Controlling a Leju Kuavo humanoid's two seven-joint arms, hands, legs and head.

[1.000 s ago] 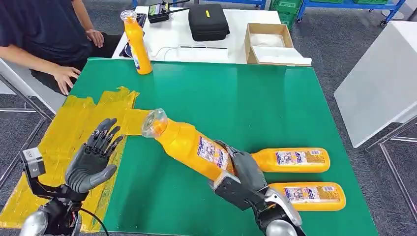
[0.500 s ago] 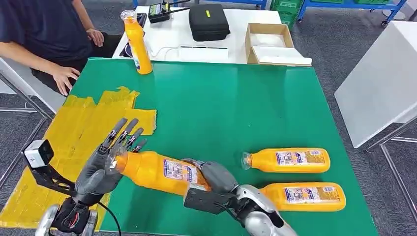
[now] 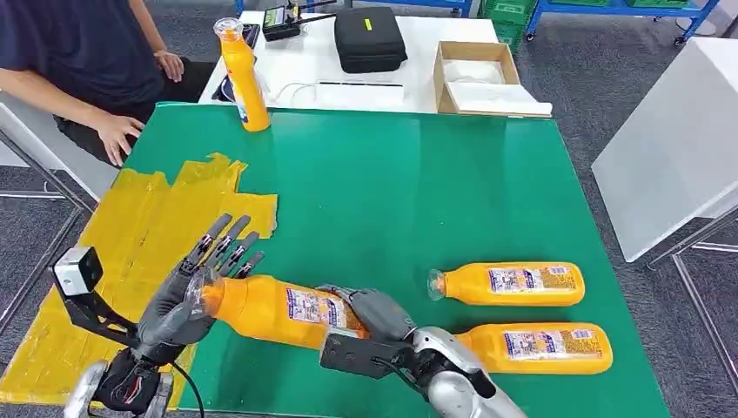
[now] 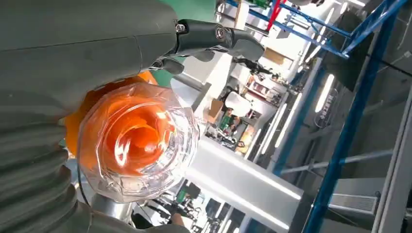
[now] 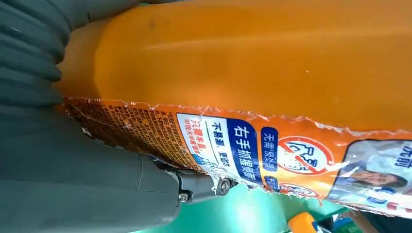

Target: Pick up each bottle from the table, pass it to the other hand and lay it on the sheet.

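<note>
My right hand (image 3: 376, 319) grips an orange bottle (image 3: 278, 306) around its labelled body and holds it nearly level above the green table (image 3: 418, 174). The bottle's clear cap (image 4: 138, 141) rests against the palm of my left hand (image 3: 185, 294), whose fingers (image 4: 218, 39) stay stretched out and apart. In the right wrist view the orange bottle (image 5: 252, 63) lies across my right hand (image 5: 73, 170). Two more orange bottles (image 3: 513, 284) (image 3: 540, 347) lie on the table at the right. Another bottle (image 3: 242, 78) stands upright at the far left corner. The yellow sheet (image 3: 130, 235) covers the table's left side.
A person sits at the far left with a hand (image 3: 113, 138) at the table's edge. Behind the green table, a white table carries a black case (image 3: 369, 37) and a cardboard box (image 3: 483, 77). Another white table (image 3: 679, 139) stands at the right.
My right hand swung the bottle down and to the left, from tilted up to nearly level. My left hand rose and met its cap with the palm.
</note>
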